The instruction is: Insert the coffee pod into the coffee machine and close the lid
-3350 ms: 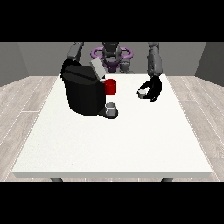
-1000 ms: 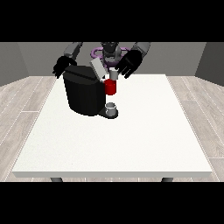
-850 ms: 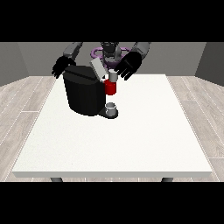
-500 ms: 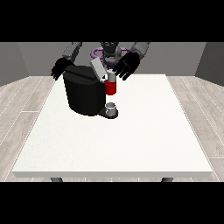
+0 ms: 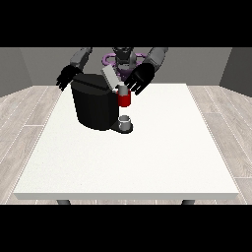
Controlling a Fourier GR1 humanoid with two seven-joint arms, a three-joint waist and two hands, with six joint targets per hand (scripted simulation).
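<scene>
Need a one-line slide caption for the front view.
Robot hand at the view's right holds the grey pod beside the coffee machine's raised lid; the other hand waits behind the machine on the white table.

One coffee machine (image 5: pixel 96 106), one cup (image 5: pixel 126 121), one table (image 5: pixel 147 157), two hands

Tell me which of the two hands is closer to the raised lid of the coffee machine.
The hand at the view's right: it hovers just beside the raised lid above the red part, while the hand at the view's left stays behind the coffee machine.
</scene>
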